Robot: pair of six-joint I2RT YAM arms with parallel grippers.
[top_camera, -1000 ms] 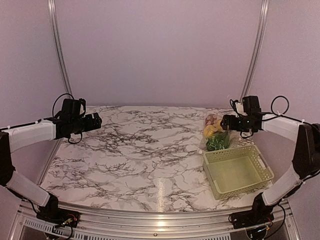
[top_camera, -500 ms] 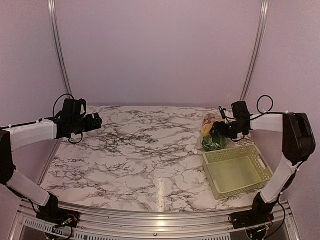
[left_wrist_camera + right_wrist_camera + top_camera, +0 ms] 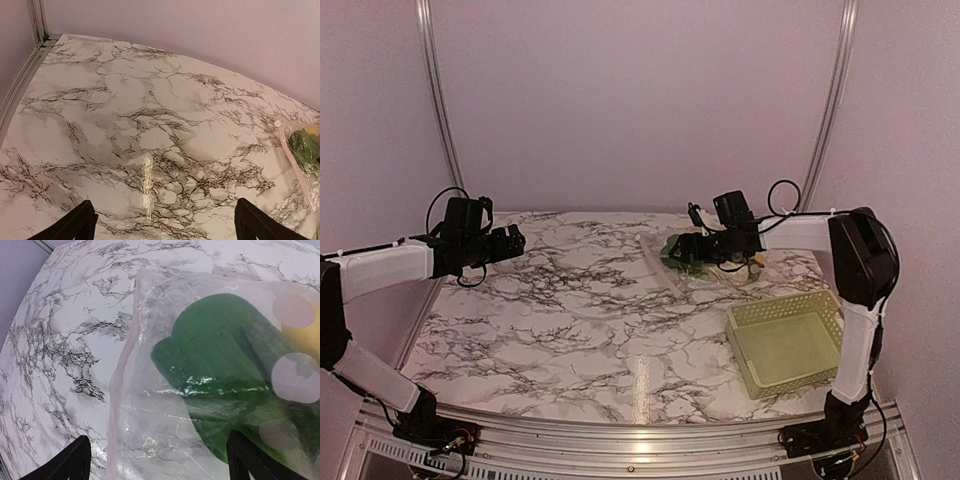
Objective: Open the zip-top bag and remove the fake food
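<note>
Plainly the task is under way but still early. The zip-top bag (image 3: 710, 277) lies flat on the marble table (image 3: 570, 320) toward the far right, just beyond the pale lattice basket (image 3: 790, 306), and all the fake food (image 3: 215, 355) that shows is inside it. Through the clear plastic the right wrist view picks out a dark green piece and, at the right edge, something yellow (image 3: 306, 335); the other pieces are hidden or too blurred to name. Nothing lies loose on the marble, and the basket shows no food in it.

The whitish zipper strip (image 3: 121, 385) runs along the bag's left edge in the right wrist view and looks flat and closed, though the picture is not sharp enough to be sure. Judging by that, the opening is not yet done and every piece is left to take out.

The right gripper (image 3: 158, 436) hangs low over the bag with its fingers wide apart, one over the marble left of the bag, the other over the green piece; whether the tips touch the plastic cannot be told, and it has nothing clamped. The left gripper (image 3: 165, 201) hovers over bare marble on the left side, well apart from the bag, its fingers spread wide and holding nothing.

What remains, then, is likely a hold on each side of the zipper, a pull to part it, and the removal of the food
</note>
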